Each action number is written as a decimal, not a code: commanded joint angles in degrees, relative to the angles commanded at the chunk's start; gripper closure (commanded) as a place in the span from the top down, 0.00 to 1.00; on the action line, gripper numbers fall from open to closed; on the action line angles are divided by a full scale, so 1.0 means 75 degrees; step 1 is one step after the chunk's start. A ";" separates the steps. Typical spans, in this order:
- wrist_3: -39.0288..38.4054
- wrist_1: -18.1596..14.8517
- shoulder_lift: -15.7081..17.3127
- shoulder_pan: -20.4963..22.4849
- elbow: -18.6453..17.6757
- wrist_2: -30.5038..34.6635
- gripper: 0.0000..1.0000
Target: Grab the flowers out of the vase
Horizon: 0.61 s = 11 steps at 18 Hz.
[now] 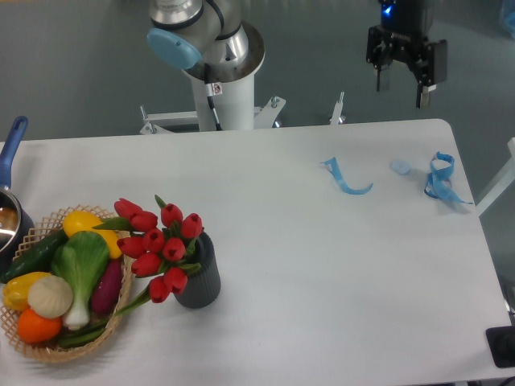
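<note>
Gripper hanging up at the top right, above the far edge of the white table, fingers spread apart with nothing between them. Well away from it, down and far to the left: red tulips sitting in the dark grey ribbed vase, buds leaning out to the left over the rim, stems tucked inside. Touching or nearly touching the bunch on its far side from the gripper: woven basket piled with vegetables, plus a pan with a blue handle cut off at the frame's left edge. Much closer to the gripper, just below it on the tabletop: blue ribbon strip slightly left, small pale blue cap-like thing right underneath, crumpled blue ribbon a bit right. White arm base off to the gripper's left.
</note>
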 joint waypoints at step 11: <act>-0.0852 0.0000 0.0047 -0.0023 -0.0257 -0.0304 1.00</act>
